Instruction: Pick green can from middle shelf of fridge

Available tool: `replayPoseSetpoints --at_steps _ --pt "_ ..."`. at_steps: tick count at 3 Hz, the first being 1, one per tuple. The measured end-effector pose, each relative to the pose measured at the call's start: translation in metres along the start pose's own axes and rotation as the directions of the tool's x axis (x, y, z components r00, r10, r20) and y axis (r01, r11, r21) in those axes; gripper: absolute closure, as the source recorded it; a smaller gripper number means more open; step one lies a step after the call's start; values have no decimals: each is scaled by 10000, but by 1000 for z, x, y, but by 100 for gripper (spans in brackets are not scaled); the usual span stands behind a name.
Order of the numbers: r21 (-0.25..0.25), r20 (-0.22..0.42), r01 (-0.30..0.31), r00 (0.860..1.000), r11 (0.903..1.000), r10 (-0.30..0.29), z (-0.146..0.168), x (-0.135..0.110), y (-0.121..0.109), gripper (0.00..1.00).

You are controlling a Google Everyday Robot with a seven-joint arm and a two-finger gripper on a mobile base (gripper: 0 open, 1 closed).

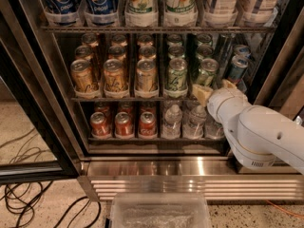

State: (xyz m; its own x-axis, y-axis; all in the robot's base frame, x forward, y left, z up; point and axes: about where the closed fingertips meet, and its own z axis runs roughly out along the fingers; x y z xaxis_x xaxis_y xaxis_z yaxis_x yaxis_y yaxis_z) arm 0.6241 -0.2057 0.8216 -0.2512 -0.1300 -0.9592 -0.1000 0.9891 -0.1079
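The fridge (156, 167) stands open in front of me. Its middle shelf (118, 98) holds gold-orange cans (114, 75) on the left, green cans in the middle and a slim blue can (236, 68) at the right. One green can (176, 75) stands at the front of its lane. A second green can (207, 71) stands one lane to the right. My gripper (215, 88) is at the shelf's front edge, just below and in front of that second can. It is open, with one pale fingertip (201, 94) left of the can's base and the other (229, 84) to its right. It holds nothing.
The top rack holds big bottles (142, 4). The bottom rack holds red cans (123, 123) and water bottles (172, 121). The dark door frame (33, 127) stands at the left, with black cables (23, 198) on the floor. A clear plastic bin (159, 213) sits below the sill.
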Motion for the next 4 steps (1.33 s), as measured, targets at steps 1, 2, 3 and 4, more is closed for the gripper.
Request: replayPoseSetpoints --at_steps 1,2,3,4 --pt "30 129 -1 9999 10000 1 1 -5 -1 26" --pt "2 228 -3 9997 10000 3 1 -10 -1 25" --pt "-88 352 -2 9994 10000 5 2 -16 3 29" --pt "-163 393 16 9992 9999 -10 7 -22 8 33"
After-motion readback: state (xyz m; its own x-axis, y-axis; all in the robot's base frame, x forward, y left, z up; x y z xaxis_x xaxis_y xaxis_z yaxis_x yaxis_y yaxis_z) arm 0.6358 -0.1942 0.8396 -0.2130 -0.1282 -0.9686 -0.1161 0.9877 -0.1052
